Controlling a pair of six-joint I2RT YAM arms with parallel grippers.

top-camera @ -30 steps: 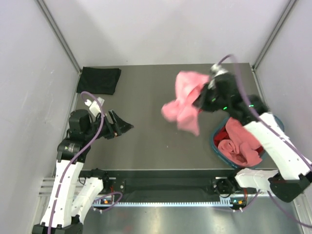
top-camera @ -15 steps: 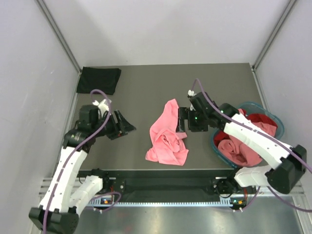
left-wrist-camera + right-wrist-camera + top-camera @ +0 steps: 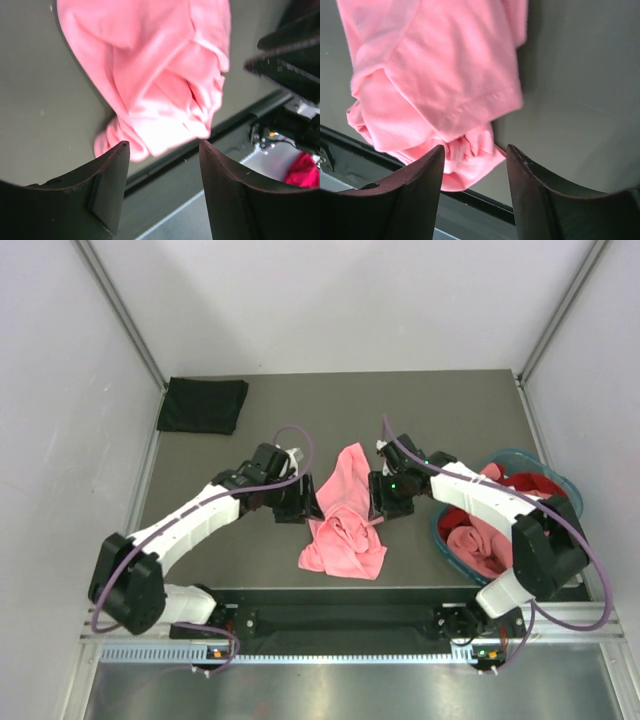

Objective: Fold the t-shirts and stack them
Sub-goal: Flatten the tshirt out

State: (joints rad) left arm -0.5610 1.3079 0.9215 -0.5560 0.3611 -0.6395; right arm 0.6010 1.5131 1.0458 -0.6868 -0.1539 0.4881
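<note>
A salmon pink t-shirt (image 3: 345,512) lies crumpled on the dark table near its front edge. It fills the top of the left wrist view (image 3: 155,75) and the right wrist view (image 3: 435,80). My left gripper (image 3: 312,508) is open and empty at the shirt's left edge. My right gripper (image 3: 376,502) is open and empty at its right edge. A black t-shirt (image 3: 203,405) lies folded at the back left. A red t-shirt (image 3: 535,490) and another pink one (image 3: 492,540) sit in the teal basket (image 3: 440,530).
The teal basket stands at the front right, beside my right arm. The table's front edge and black rail (image 3: 330,592) run just below the pink shirt. Grey walls close in the table on the left, back and right.
My right gripper carried the pink shirt from the air down to the table and let it go. My left arm swung right to the shirt's left edge.
</note>
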